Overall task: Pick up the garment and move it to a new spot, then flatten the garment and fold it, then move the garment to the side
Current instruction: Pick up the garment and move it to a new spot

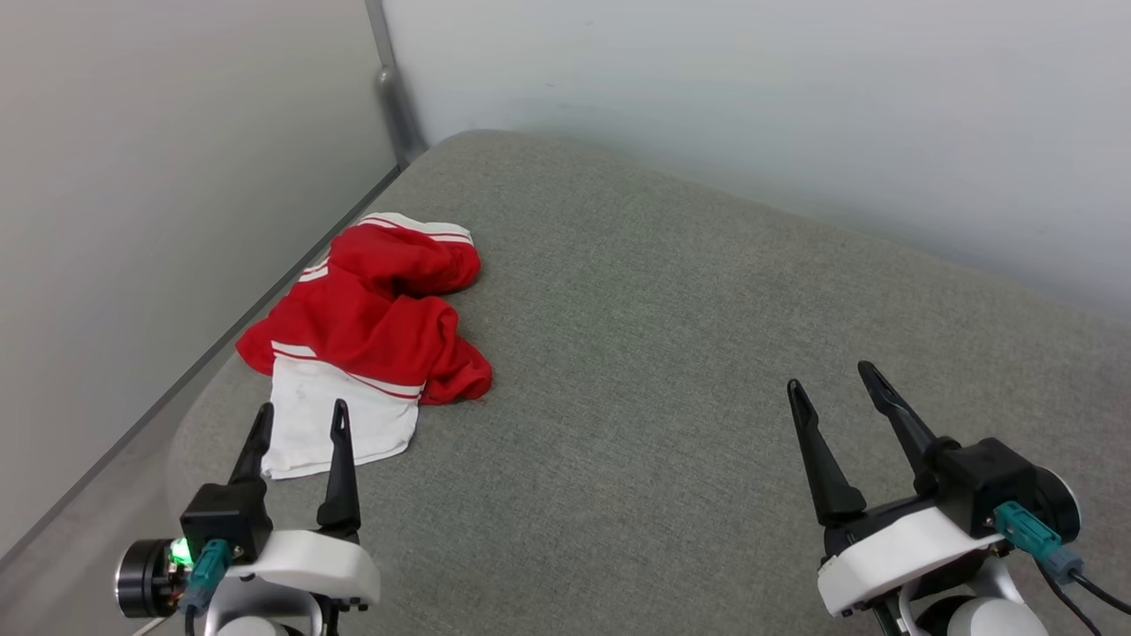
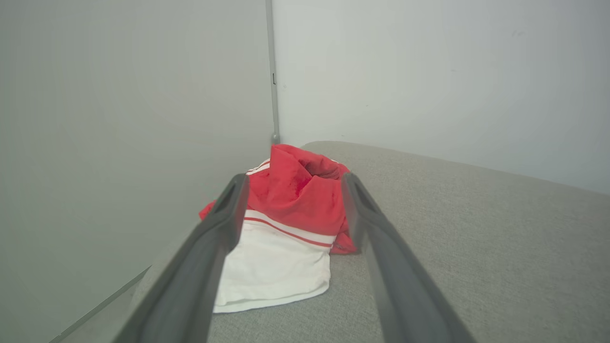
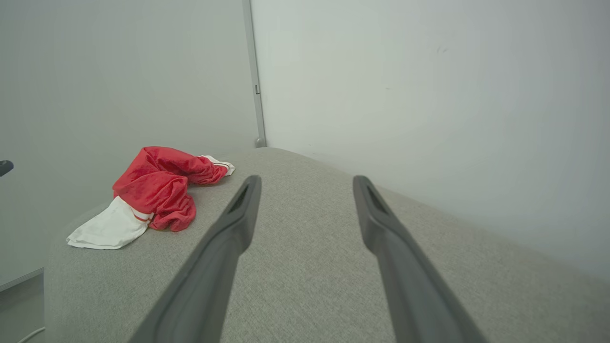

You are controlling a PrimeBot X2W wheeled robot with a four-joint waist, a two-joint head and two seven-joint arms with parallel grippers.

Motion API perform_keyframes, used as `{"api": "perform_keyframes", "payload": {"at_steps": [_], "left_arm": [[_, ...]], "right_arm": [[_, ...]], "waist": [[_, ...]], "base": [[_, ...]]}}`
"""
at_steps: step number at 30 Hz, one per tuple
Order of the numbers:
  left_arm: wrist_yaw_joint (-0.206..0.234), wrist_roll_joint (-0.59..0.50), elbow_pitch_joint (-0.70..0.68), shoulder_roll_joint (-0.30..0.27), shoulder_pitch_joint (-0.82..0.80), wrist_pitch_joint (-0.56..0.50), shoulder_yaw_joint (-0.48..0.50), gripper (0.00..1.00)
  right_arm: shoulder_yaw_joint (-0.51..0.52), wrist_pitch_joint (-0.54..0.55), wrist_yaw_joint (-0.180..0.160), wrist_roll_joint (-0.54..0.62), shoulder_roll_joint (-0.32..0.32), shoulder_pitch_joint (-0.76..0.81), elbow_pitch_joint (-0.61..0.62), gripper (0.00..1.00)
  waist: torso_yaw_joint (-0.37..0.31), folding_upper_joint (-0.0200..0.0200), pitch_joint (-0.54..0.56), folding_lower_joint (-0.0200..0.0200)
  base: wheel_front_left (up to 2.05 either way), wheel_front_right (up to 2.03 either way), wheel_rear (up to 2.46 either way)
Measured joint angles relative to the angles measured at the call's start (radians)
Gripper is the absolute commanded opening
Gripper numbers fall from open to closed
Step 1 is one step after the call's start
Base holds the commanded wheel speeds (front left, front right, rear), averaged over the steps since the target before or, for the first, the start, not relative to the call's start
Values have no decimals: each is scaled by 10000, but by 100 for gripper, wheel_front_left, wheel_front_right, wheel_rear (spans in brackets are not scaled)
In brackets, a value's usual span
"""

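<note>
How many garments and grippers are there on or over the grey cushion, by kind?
Crumpled red-and-white garment: 1
Grippers, both open: 2 (left gripper, right gripper)
Total: 3

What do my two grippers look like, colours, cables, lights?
The left gripper and right gripper each have two long black fingers on a black block and a white wrist shell. Both carry teal connectors; a dark cable leaves the right one. A green light glows by the left one.

Left end effector (image 1: 301,417) and right end effector (image 1: 831,378) both spread wide, empty.
</note>
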State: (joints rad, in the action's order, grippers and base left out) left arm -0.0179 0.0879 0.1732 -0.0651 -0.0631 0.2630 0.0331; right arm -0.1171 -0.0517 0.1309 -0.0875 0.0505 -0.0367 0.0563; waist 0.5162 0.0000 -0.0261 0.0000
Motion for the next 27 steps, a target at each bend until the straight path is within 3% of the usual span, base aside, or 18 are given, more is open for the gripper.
{"api": "perform_keyframes", "payload": {"at_steps": [6,13,27], "left_arm": [[-174,59,107,-153,-668,0,161,100],[-441,834,1154,-608,-2702,-587,631,100],[-938,2454,4086,-2485,-5817,-5609,1091,100]], "right_arm": [[-94,132,0,105,0,-251,150,100],[-63,449,0,265,173,-683,525,100],[-38,608,0,267,546,-1767,961,100]], "waist": [[-175,0,-357,0],[-597,0,-1178,0],[-1619,0,-3420,2]], "base": [[0,0,0],[0,0,0],[0,0,0]]}}
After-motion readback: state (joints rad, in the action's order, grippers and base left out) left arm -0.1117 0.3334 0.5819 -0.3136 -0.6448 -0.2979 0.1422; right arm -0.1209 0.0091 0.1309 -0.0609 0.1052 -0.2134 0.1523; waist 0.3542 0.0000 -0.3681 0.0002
